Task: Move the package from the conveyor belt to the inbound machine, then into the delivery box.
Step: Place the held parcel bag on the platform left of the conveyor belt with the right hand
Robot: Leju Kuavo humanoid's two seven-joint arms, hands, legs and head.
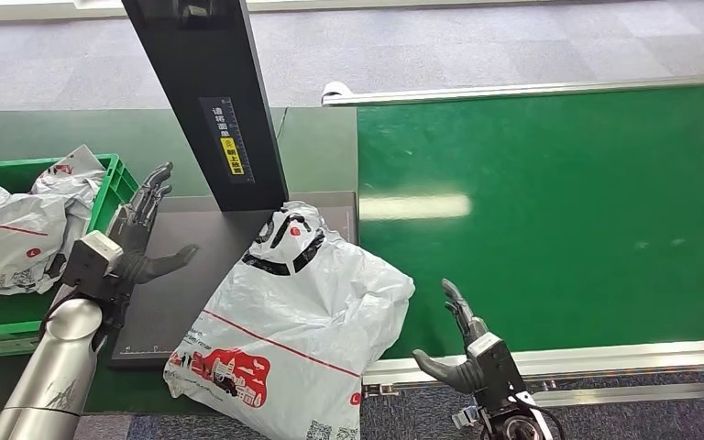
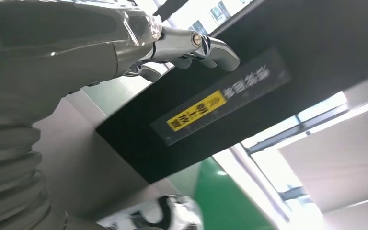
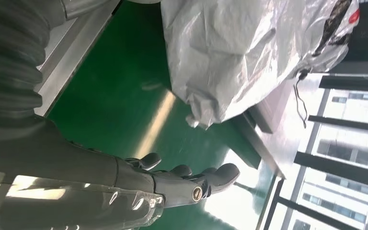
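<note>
A white plastic package (image 1: 293, 335) with red and black print lies partly on the grey plate of the inbound machine (image 1: 179, 302) and partly over the edge of the green conveyor belt (image 1: 550, 211); its crumpled side (image 3: 249, 52) fills part of the right wrist view. My left hand (image 1: 137, 234) hovers over the plate's left side, fingers spread, holding nothing, a short way left of the package. My right hand (image 1: 463, 353) is open over the belt's near rail, just right of the package and apart from it. The left hand's fingers (image 2: 191, 45) stand before the machine's black column (image 2: 249, 96).
The black scanner column (image 1: 211, 101) with a yellow label rises behind the plate. A green delivery box (image 1: 115, 188) at the left holds other white packages (image 1: 14, 234). The belt's metal rail (image 1: 605, 357) runs along its near edge.
</note>
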